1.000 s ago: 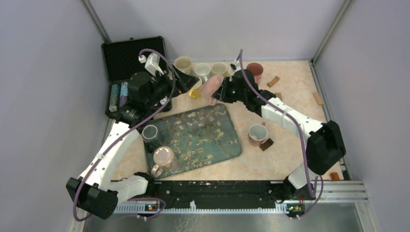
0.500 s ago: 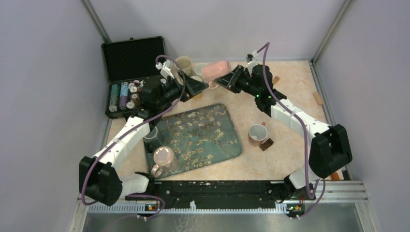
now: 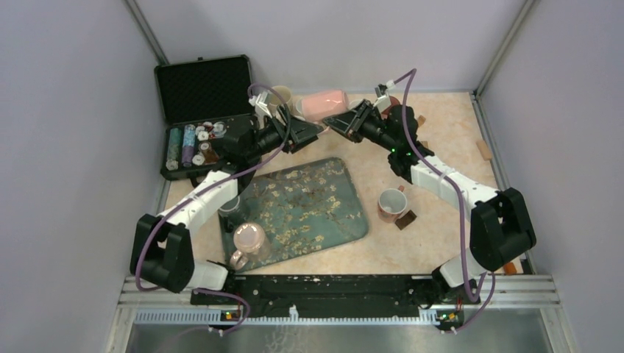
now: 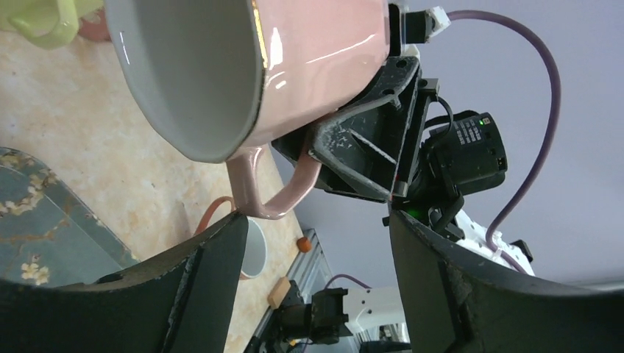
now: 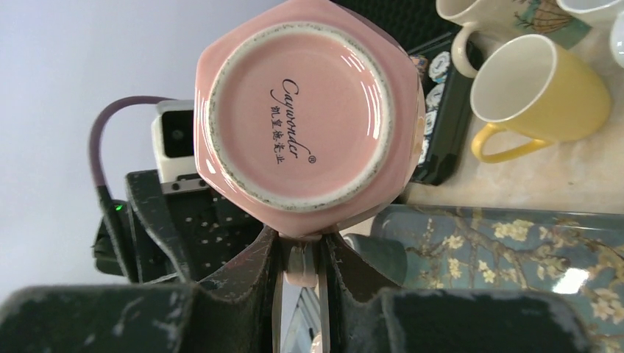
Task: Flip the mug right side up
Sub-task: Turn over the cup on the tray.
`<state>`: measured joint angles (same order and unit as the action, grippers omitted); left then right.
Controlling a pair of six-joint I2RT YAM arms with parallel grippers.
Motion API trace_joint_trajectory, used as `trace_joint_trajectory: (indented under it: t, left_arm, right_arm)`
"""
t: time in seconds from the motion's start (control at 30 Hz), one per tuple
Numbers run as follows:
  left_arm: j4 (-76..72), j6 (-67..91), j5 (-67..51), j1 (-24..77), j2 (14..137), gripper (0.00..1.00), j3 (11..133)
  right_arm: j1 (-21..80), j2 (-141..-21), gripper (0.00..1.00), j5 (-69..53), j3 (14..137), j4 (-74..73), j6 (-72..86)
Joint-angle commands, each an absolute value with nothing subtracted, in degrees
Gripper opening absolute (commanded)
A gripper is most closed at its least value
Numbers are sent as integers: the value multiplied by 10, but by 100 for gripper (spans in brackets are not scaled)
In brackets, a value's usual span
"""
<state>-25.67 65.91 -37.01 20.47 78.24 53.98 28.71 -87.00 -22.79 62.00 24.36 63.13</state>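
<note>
A pink mug [image 3: 321, 104] hangs in the air on its side above the table's far middle. My right gripper [image 3: 346, 122] is shut on its handle [image 5: 300, 266]; the right wrist view shows the mug's stamped base [image 5: 298, 118] facing the camera. My left gripper [image 3: 307, 132] is open and empty, just left of and below the mug. In the left wrist view its fingers [image 4: 206, 287] spread wide under the mug's open mouth [image 4: 188, 73] and handle [image 4: 272, 193], without touching them.
A floral tray [image 3: 309, 206] lies mid-table with a dark cup [image 3: 229, 204] and an upturned pink mug [image 3: 249, 239] at its left edge. A mug [image 3: 390, 202] stands right of the tray. Several mugs [image 3: 283, 95] line the back. An open black case [image 3: 202, 92] sits far left.
My right gripper lifted the pink mug from near the tray's far edge and turned it onto its side. My left gripper moved right, closing in below the mug.
</note>
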Motion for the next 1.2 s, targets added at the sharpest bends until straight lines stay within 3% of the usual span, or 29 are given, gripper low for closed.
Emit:
trace_joint_trajectory:
  t: [0.0, 0.7, 0.93, 1.1, 1.17]
  left_arm:
    - [-350, 701, -403, 203, 804, 77, 540]
    - [-524, 818, -440, 205, 861, 49, 532]
    - [-547, 830, -448, 208, 869, 25, 531]
    - [-544, 824, -449, 208, 868, 2, 532]
    - [-537, 816, -449, 208, 866, 0, 532]
  right_arm:
    - [289, -840, 0, -252, 630, 381, 658]
    - [290, -867, 0, -285, 615, 446, 696]
    - [291, -869, 0, -286, 609, 442, 692]
    - [291, -871, 0, -287, 604, 439, 685]
    - [290, -868, 0, -284, 602, 422, 673]
